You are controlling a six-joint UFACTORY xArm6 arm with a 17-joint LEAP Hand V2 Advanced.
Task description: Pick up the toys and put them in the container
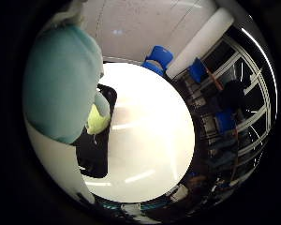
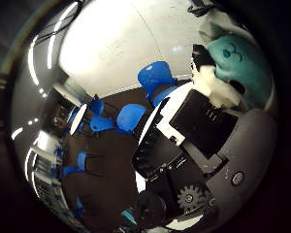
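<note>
Below lay the white desk (image 1: 150,140); a teal plush toy (image 1: 61,84) sat tight against the hand (image 2: 208,145), whose finger state I couldn't tell.

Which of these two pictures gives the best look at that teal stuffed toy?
The little finger side view: the teal plush toy fills much of it, close to the palm, above the black container on the white table. The thumb side view shows only part, behind the robot hand.

The hand (image 2: 203,165) hangs above the table, its black and grey body and a geared part filling the thumb-side view (finger curl not clearly visible).
</note>
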